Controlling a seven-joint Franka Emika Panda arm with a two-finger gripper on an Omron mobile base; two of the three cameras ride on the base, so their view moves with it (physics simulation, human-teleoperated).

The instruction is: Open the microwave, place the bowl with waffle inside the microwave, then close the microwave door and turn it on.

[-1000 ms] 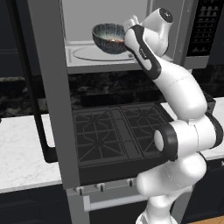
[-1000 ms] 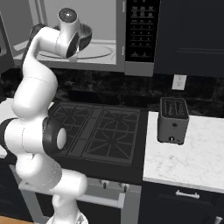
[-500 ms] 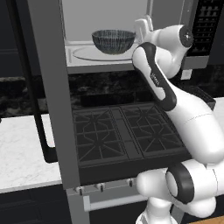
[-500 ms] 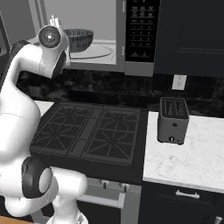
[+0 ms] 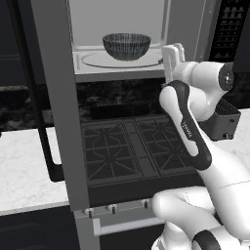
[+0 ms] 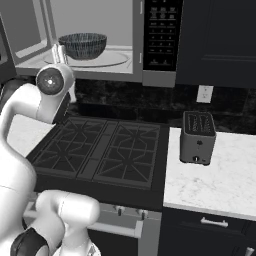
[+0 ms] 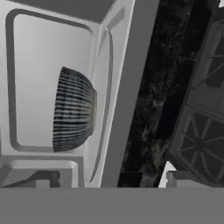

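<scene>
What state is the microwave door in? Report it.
Open: the microwave door is swung wide, exposing the bowl on the turntable.

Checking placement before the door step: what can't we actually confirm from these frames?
- Waffle: the bowl wall hides its inside in both base views; the hand view shows its outside.
- Microwave door: seen edge-on in the left base view, top cropped.
- Button panel: labels too small.
- Gripper: fingertips hard to make out.
</scene>
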